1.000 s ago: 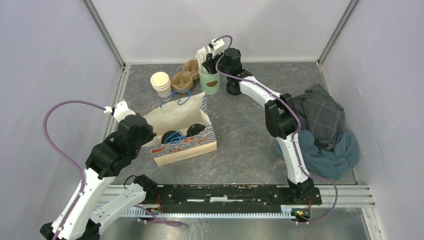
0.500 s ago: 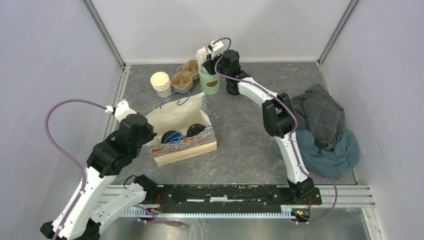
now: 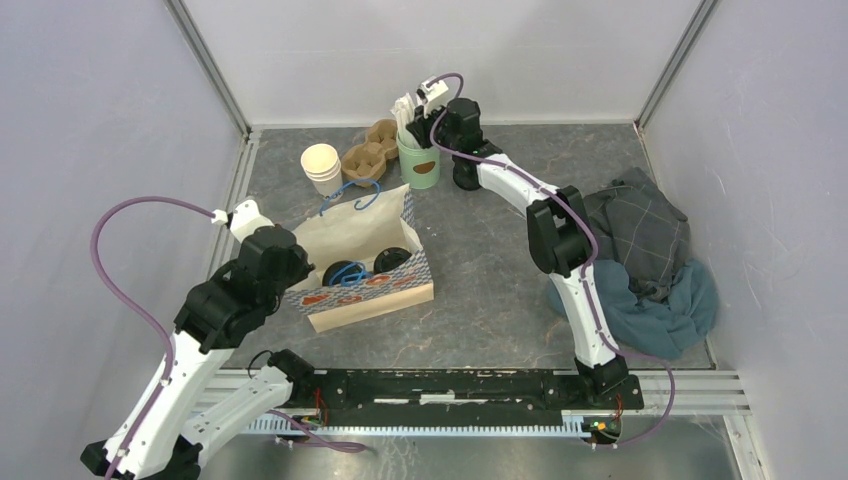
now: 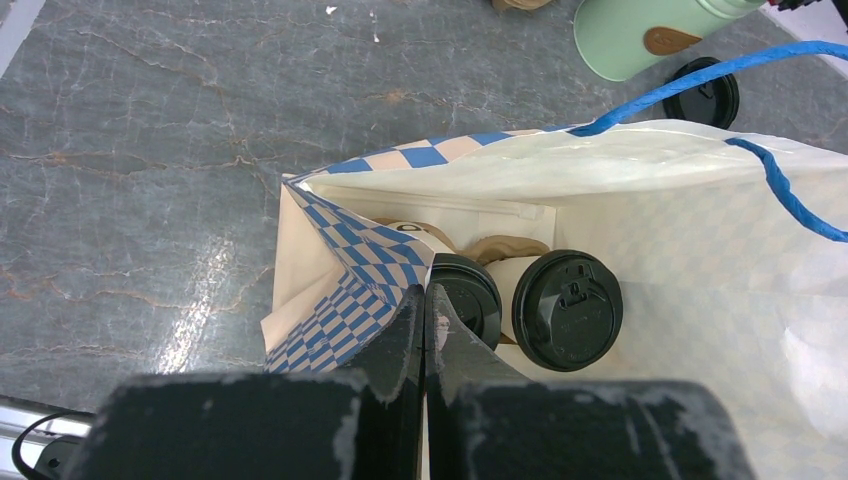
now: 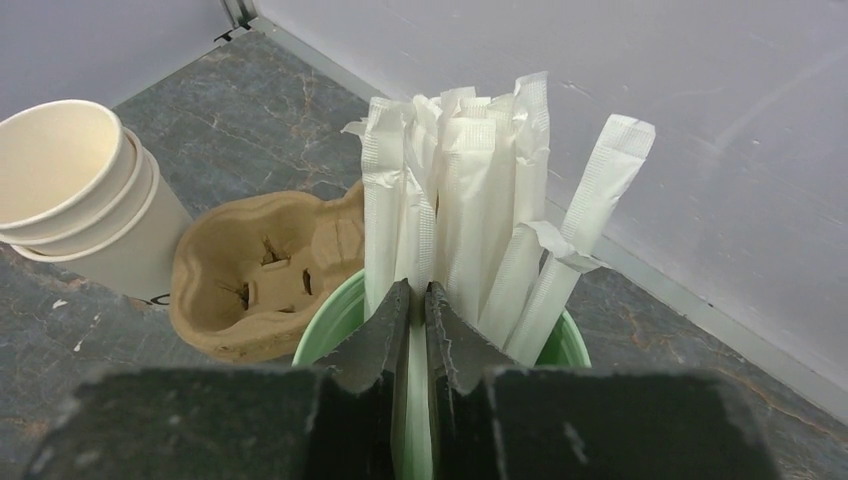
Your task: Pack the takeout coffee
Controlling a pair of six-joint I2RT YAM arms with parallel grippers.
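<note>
Two takeout coffee cups with black lids (image 4: 567, 310) (image 4: 468, 300) stand inside the blue-checked paper bag (image 4: 350, 290), which also shows in the top view (image 3: 350, 240). My left gripper (image 4: 425, 298) is at the bag's near rim, its fingers pressed together on the checked paper edge. At the back, my right gripper (image 5: 418, 292) reaches nearly level to the wrapped straws in the green cup (image 5: 330, 325). Its jaws are closed on one white wrapped straw (image 5: 418, 230) that runs up between them.
Stacked lidless white cups (image 5: 70, 190) and a brown cardboard cup carrier (image 5: 260, 280) sit left of the green cup. A loose black lid (image 4: 705, 92) lies beside it. The bag's blue handles (image 4: 790, 190) arch over its mouth. Crumpled grey and blue cloths (image 3: 645, 265) lie at the right.
The right gripper's jaws have narrowed onto the straw in the green cup. The left arm and the bag have stayed in place.
</note>
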